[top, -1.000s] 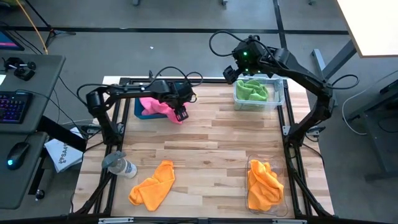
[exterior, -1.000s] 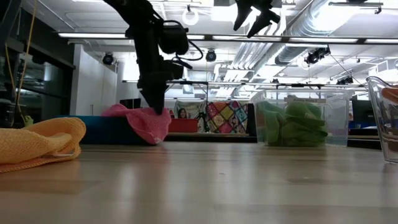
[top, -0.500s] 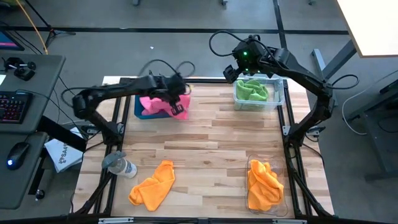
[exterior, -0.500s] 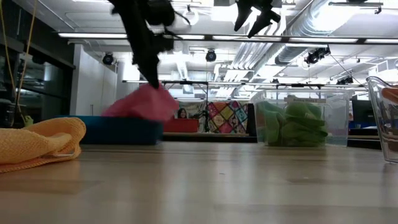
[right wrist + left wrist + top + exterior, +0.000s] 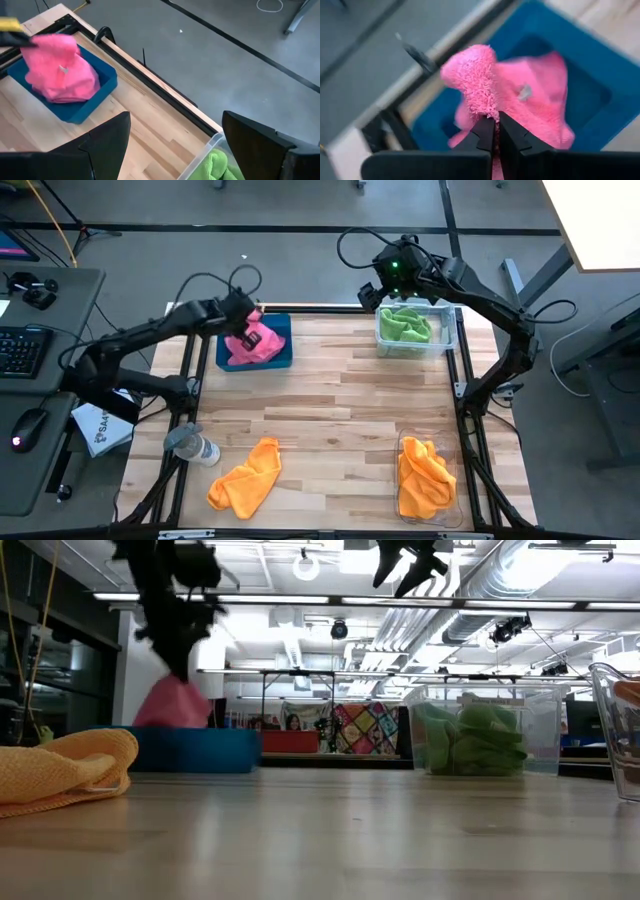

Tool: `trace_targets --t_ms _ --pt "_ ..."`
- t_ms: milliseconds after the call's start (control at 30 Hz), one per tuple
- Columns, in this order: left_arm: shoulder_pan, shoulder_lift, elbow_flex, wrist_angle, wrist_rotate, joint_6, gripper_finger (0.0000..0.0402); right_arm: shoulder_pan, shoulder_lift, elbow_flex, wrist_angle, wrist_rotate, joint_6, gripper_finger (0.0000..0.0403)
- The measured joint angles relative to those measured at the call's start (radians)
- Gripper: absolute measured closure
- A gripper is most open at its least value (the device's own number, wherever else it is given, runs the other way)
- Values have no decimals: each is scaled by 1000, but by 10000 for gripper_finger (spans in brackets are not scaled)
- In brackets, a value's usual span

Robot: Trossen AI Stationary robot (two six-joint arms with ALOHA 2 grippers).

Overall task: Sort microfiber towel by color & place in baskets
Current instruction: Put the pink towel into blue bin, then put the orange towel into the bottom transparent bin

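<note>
Now we see the left gripper [image 5: 496, 131] clenched on the fluffy hot-pink microfiber towel [image 5: 252, 342], carried over the shallow teal-blue rectangular tray [image 5: 282, 356] since a second ago; release remains. Beyond the tray, the right gripper [image 5: 175, 137] hangs open.

A clear bottle [image 5: 192, 445] with a grey cap lay at the bench's [image 5: 330, 420] near left edge. A keyboard [image 5: 18, 352] and mouse [image 5: 27, 427] sat on a side desk [image 5: 40, 470].

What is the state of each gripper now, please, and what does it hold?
Left gripper: closed, pinching the pink towel above the blue tray.
Right gripper: open, holding nothing, above the green-towel bin.
</note>
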Motion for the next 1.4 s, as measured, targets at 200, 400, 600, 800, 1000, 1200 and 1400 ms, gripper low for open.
trace_targets --t_ms 200,400,600,800,1000,1200,1400 --pt "3 23 -251 251 42 -82 401 -1 0 0 9 0 -4 92" --pt "17 97 -284 355 93 -83 400 -1 0 0 11 -1 6 92" --pt "54 111 -269 373 229 -65 356 -1 0 0 11 -1 6 92" --pt "70 90 -127 192 227 -20 275 -1 0 0 11 -2 6 92" --pt "68 60 39 79 230 3 213 -1 0 0 -3 -8 -4 92" --pt "22 23 111 12 288 -29 182 -1 0 0 -71 -9 -22 92" --pt "-41 20 110 -131 211 -111 178 -1 0 0 -94 -16 -65 92"
